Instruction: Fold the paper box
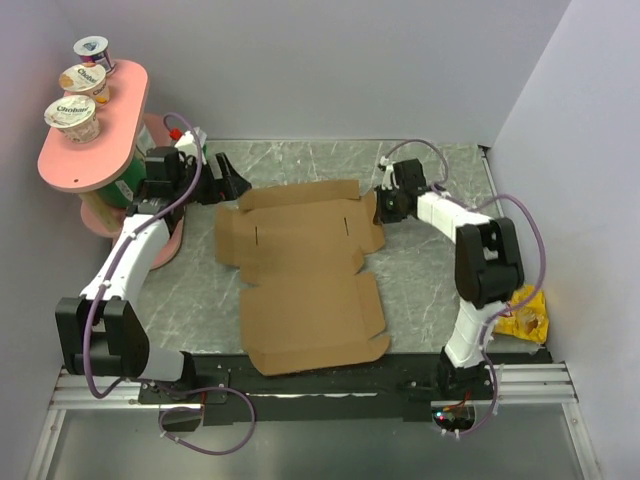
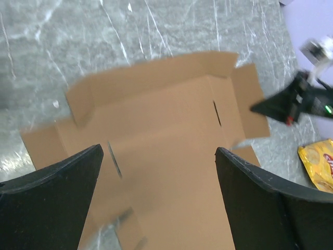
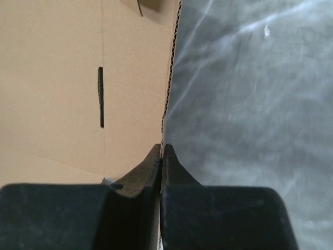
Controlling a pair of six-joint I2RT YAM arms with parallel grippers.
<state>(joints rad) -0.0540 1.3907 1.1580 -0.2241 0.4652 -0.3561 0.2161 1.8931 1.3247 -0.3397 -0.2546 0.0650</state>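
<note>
Box position: the box (image 1: 305, 270) lay open and mostly flat mid-table, between the two arms, its long run reaching from the near edge toward the far side. The far flaps looked slightly raised.
Left gripper: the left gripper (image 1: 228, 183) hovered over the box's far-left corner with its fingers spread wide, holding nothing.
Right gripper: the right gripper (image 3: 162, 152) had its fingers pressed together, tips right at the box's right-hand edge. No board was seen between them.
Weight: judged light, a single sheet of corrugated card.
Stiffness: the panels were probably rigid. It should give readily only along the creases and at the slot (image 3: 101, 96).
Grip surface: the matt brown face was likely not slippery in the pads. The open corrugated edge would crush under a hard pinch.
Where to hold: best at a flap's free edge close to its crease, with the other arm pressing the main panel down.
Risk: a loose sheet would probably skate when pushed from one side.
Surface: the table (image 1: 420, 280) was grey, marbled and smooth-looking, with little to stop sliding.
Room: the walls (image 1: 350, 70) were pale and stood close on three sides.
Left clutter: a pink shelf (image 1: 95, 150) carrying yogurt cups (image 1: 72, 112) stood just beside the left arm, so its swing room there was tight.
Right clutter: a yellow packet (image 1: 525, 318) lay by the right arm, well apart from the box.
</note>
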